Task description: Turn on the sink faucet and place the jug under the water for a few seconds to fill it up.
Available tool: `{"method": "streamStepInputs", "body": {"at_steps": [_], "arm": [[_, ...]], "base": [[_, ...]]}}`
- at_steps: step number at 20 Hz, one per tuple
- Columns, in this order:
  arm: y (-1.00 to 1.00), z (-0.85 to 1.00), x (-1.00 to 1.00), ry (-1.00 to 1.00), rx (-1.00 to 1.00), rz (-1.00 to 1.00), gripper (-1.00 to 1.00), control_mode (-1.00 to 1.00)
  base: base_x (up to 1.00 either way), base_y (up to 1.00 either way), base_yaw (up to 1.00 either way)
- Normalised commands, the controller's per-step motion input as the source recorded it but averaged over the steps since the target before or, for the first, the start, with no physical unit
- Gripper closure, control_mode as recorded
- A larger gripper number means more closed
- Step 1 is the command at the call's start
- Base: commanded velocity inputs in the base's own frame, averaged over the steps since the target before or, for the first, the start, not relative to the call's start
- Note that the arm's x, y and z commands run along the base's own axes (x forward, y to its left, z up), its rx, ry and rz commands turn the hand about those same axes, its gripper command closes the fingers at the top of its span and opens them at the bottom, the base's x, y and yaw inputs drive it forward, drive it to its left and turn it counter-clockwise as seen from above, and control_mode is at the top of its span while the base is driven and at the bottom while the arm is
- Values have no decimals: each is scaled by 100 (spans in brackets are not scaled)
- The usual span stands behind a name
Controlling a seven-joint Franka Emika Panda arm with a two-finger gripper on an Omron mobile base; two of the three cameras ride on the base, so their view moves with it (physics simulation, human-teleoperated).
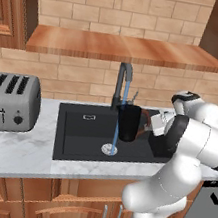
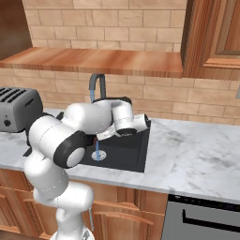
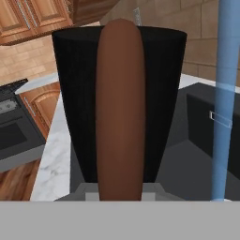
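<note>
The sink faucet point(image 1: 122, 82) stands behind the black sink point(image 1: 77, 126) and runs; a thin blue stream of water point(image 1: 120, 118) falls to the silver drain point(image 1: 109, 149). The black jug point(image 1: 129, 122) hangs upright over the basin, just right of the stream. My gripper point(image 1: 145, 126) is shut on its brown handle point(image 3: 119, 108). In the hand view the jug point(image 3: 77, 93) is close in front and the water point(image 3: 223, 108) passes to its right, apart from it. From the right base view, the faucet point(image 2: 97, 85) and water point(image 2: 97, 149) show behind my arm.
A silver four-slot toaster point(image 1: 8, 102) sits on the white marble counter point(image 1: 17, 151) left of the sink. A wooden shelf point(image 1: 126, 49) runs above the faucet. Bare counter point(image 2: 197, 145) stretches right of the sink, with a dark appliance front point(image 2: 201, 218) below it.
</note>
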Motion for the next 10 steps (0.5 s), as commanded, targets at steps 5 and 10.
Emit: {"method": "streamStepInputs", "body": {"at_steps": [5,10], "arm": [[0,2,0,0,0,0,100,-100],[0,1,0,0,0,0,100,-100]], "base": [[0,0,0],[0,0,0]]}}
